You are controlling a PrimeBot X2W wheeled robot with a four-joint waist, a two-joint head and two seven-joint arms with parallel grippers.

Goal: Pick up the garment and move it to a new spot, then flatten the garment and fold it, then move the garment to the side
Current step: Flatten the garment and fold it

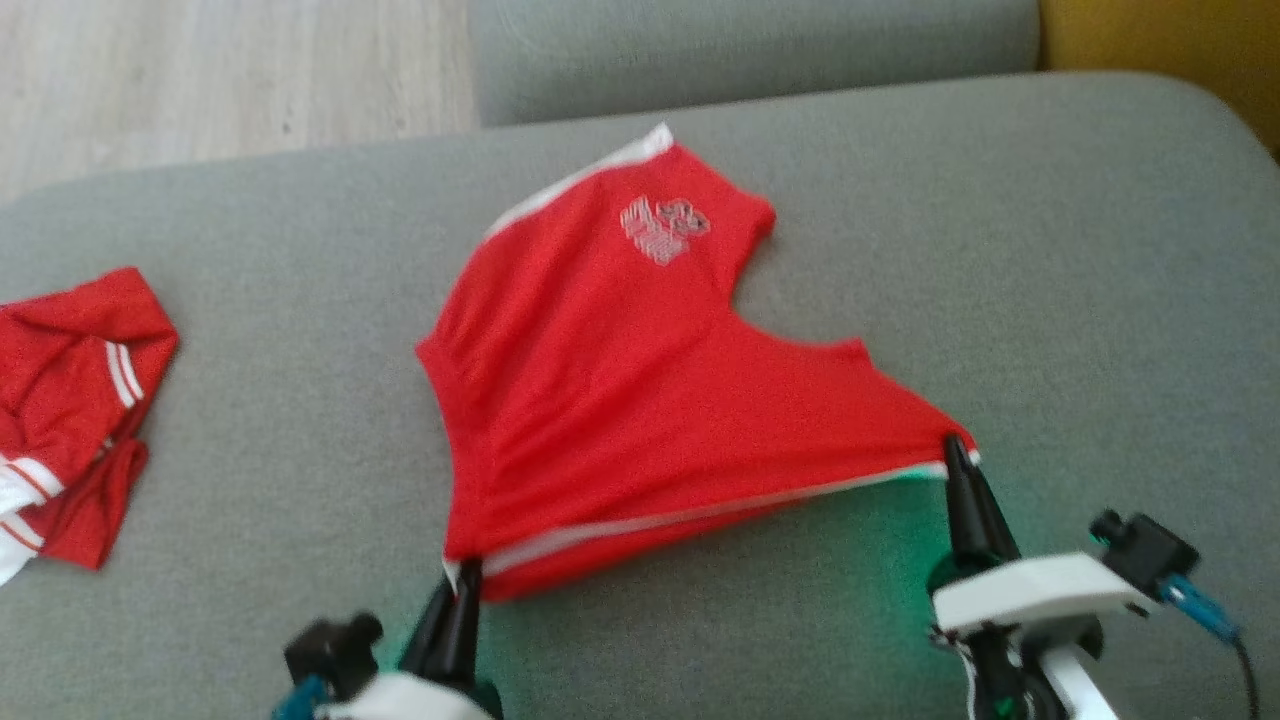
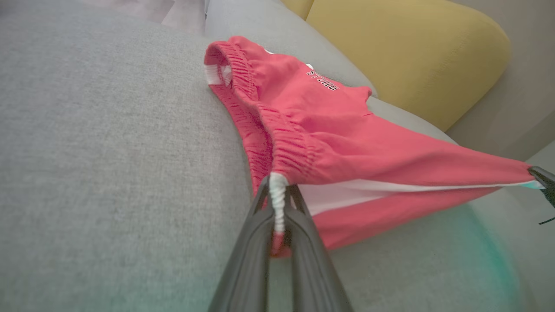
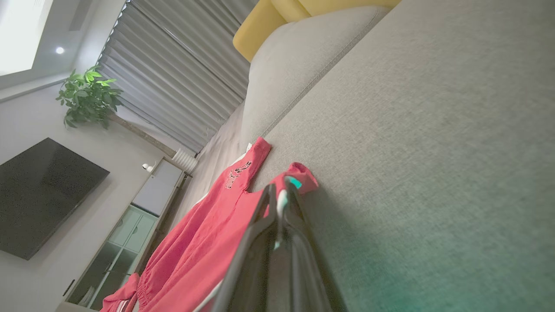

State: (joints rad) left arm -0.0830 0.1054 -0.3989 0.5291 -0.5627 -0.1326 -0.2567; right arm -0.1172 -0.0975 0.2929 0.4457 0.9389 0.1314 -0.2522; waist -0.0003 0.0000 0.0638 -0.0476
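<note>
Left gripper (image 1: 465, 578) and right gripper (image 1: 955, 452) each pinched tight on a near corner of the garment (image 1: 620, 380), which is stretched between them.
Both arms sit low at the near edge, fingers pointing forward. The left holds the white-trimmed elastic waistband end, the right holds the corner by the white stripe, further forward. The garment is on the mid grey sofa cushion (image 1: 1000, 250), near edge raised, far part lying flat. The white heart-shaped print (image 1: 663, 228) has lettering too blurred to read. Another red piece of clothing (image 1: 70, 400) lies well apart at the left.
</note>
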